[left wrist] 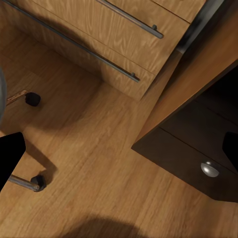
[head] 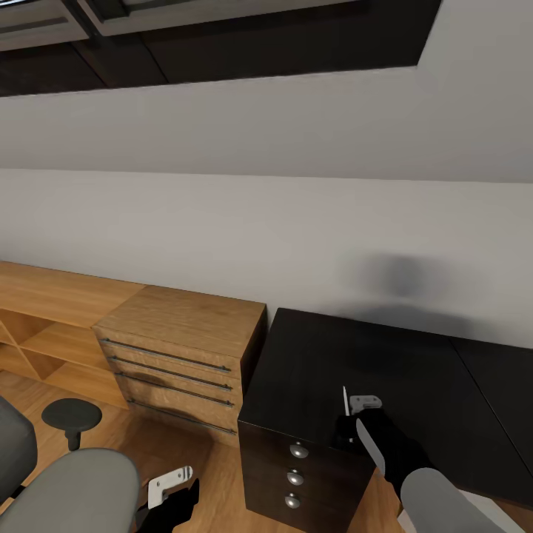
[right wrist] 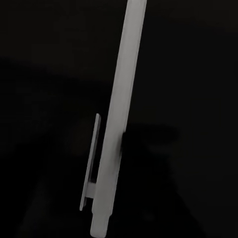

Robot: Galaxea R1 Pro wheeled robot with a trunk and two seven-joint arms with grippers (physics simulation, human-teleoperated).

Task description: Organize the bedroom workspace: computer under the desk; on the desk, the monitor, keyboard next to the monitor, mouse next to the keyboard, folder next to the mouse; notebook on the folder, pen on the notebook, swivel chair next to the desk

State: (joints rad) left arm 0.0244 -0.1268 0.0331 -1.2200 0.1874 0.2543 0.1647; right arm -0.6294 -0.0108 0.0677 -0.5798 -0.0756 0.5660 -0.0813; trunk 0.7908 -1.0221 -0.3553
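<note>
The right gripper point(head: 348, 422) hangs just above the near-left corner of the black desk point(head: 414, 385), its fingers clamped on the white pen point(head: 345, 401), which lies roughly level between them. Close up, the pen point(right wrist: 116, 129) shows its clip against a dark ground that is probably the desk top, though it is too dim to be sure. Three round knobs run down the desk's drawer front point(head: 296, 474). Low at the left, the left gripper point(head: 174, 492) hovers over the wood floor point(left wrist: 94, 163) with its jaws spread apart and nothing between them, just beside the grey swivel chair point(head: 74, 488). A light-wood drawer unit point(head: 178, 348) stands beside the desk against the wall.
</note>
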